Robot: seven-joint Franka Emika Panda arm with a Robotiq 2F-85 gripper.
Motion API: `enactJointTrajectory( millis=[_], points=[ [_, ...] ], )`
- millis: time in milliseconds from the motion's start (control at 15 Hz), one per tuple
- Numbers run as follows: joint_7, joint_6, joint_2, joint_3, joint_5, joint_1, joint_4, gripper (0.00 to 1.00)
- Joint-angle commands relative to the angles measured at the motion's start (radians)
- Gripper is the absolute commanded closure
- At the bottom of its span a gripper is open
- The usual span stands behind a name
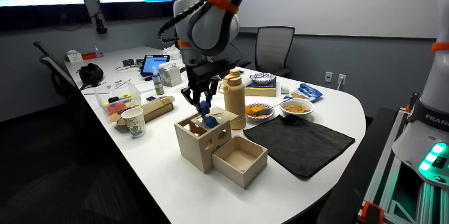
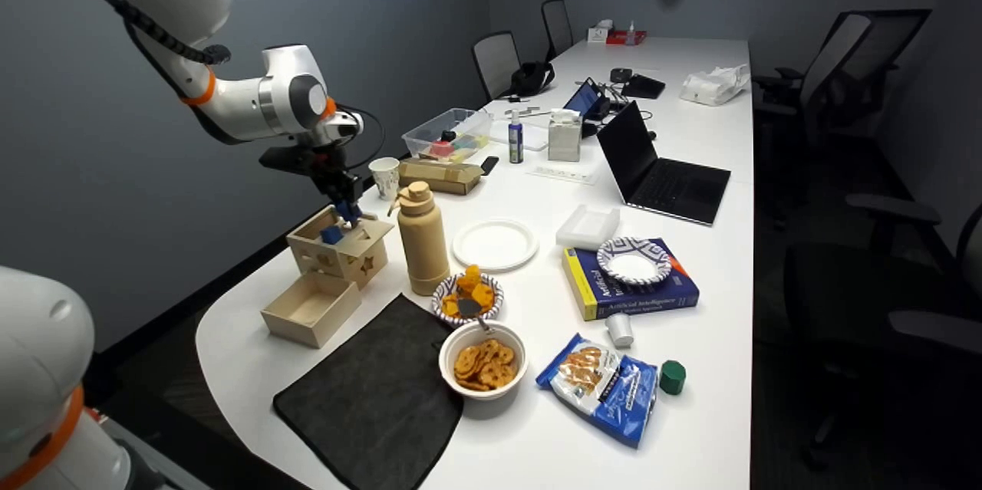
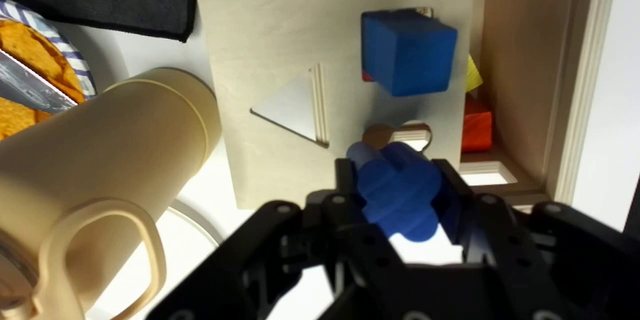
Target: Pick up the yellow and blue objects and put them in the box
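Observation:
The light wooden box [image 1: 189, 148] [image 2: 305, 252] stands on the table. Its lid [image 3: 280, 34] is slid partway off, leaving part of the top open. My gripper [image 3: 392, 175] [image 1: 202, 102] [image 2: 345, 201] is shut on a blue clover-shaped block [image 3: 397, 195] [image 1: 204, 108] and holds it just above the lid, by a rounded cut-out. A blue cube [image 3: 410, 54] [image 1: 211, 122] [image 2: 332, 235] lies on the lid over another cut-out; I cannot tell how far it sits in. In the wrist view a yellow piece [image 3: 473, 75] shows partly inside the box.
A low wooden tray [image 1: 228, 171] [image 2: 291, 325] stands against the box. A tall tan bottle [image 1: 235, 97] [image 2: 422, 241] [image 3: 125, 144] stands close beside the lid. A red block [image 3: 476, 129] lies in the box. A paper cup [image 1: 135, 122], dark cloth [image 1: 298, 143] and food bowls [image 2: 483, 383] are around.

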Motion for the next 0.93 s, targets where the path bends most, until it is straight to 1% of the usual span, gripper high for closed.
enactJointTrajectory(
  millis=[0,267,867],
  points=[
    [0.011,-0.007,0.054,-0.015,0.004,0.021,0.065,0.84],
    [0.008,-0.016,0.080,-0.018,0.012,0.029,0.086,0.84],
    [0.013,-0.046,0.085,-0.017,0.025,0.035,0.093,0.84]
  ],
)
